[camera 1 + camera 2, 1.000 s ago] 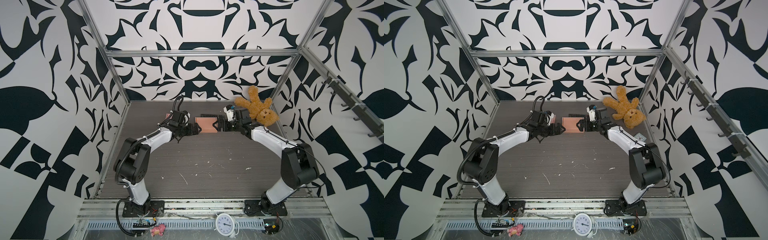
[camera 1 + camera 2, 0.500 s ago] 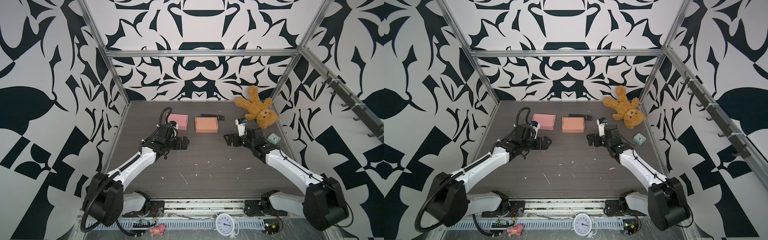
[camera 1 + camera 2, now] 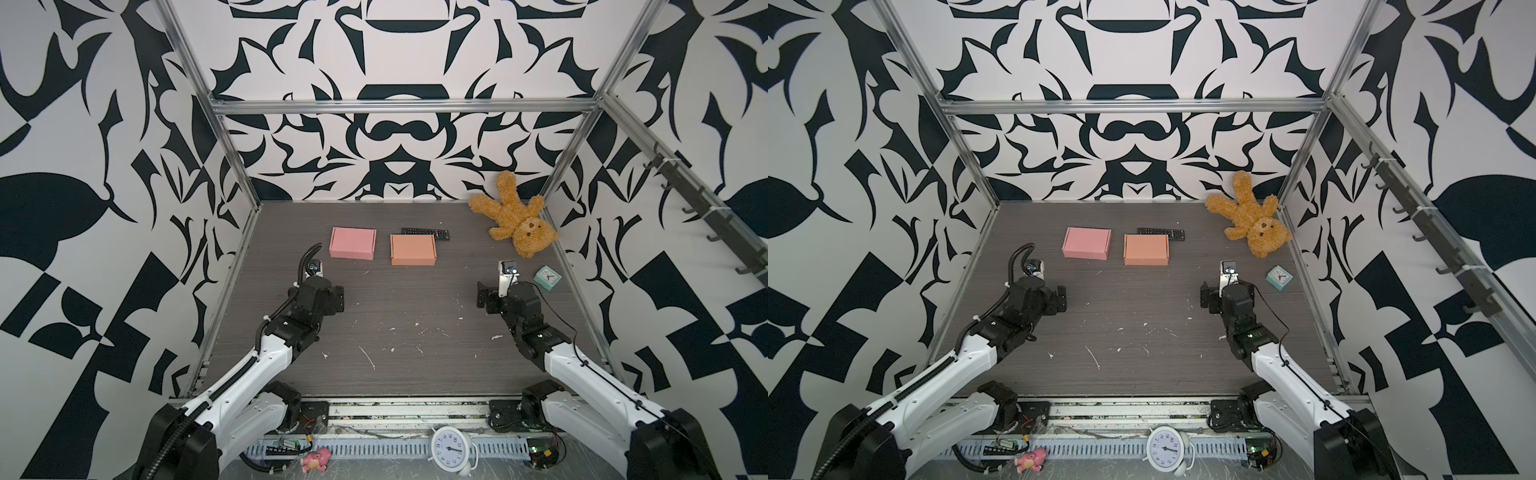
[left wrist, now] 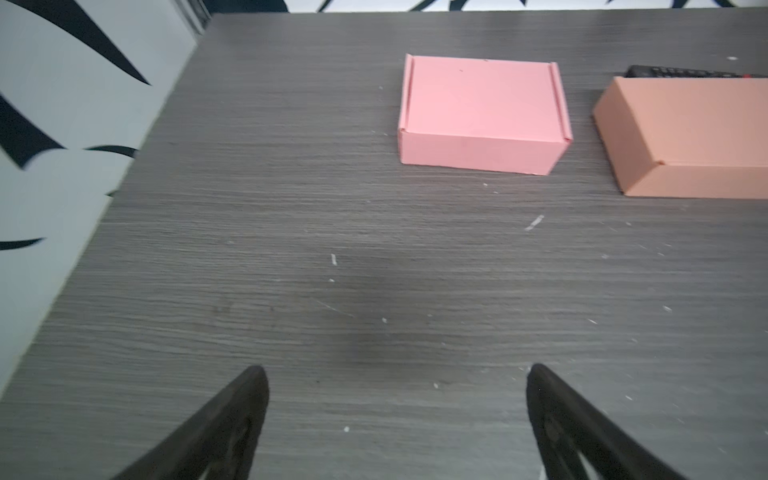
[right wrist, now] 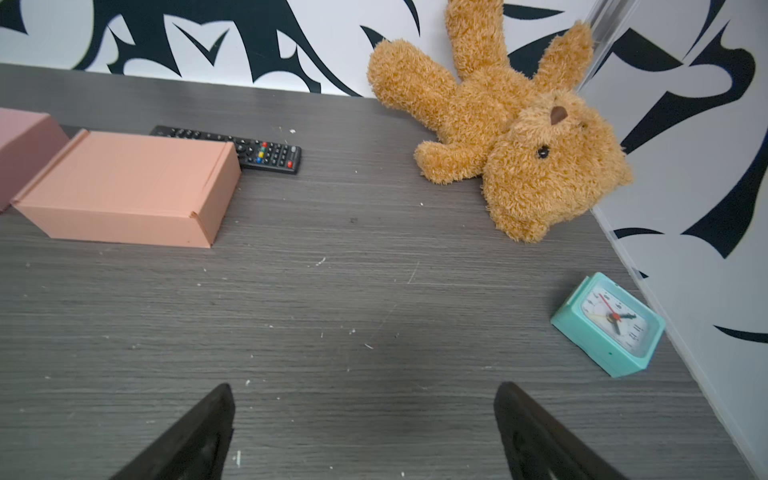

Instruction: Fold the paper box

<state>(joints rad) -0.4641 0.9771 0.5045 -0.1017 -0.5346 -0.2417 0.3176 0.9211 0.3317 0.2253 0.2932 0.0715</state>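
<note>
Sitting on grainy grey tabletop [image 3: 415,316], matte rectangular pink box [image 3: 353,243], orange box [image 3: 413,248] beside, left hand [image 4: 395,374] and right hand [image 5: 363,392] spread

Pink box [image 3: 353,242], orange box [image 3: 412,249], brown teddy [image 3: 517,219], teal clock [image 3: 547,277], black-and-white walls [image 3: 399,137].

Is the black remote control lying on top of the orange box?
No, in the right wrist view the remote control lies flat on the table behind the orange box, partly hidden by it.

Black-and-white patterned walls [image 3: 395,137], aluminium frame bars [image 3: 399,106], dark grey woodgrain tabletop [image 3: 415,299], scattered white flecks [image 3: 368,357]
</note>
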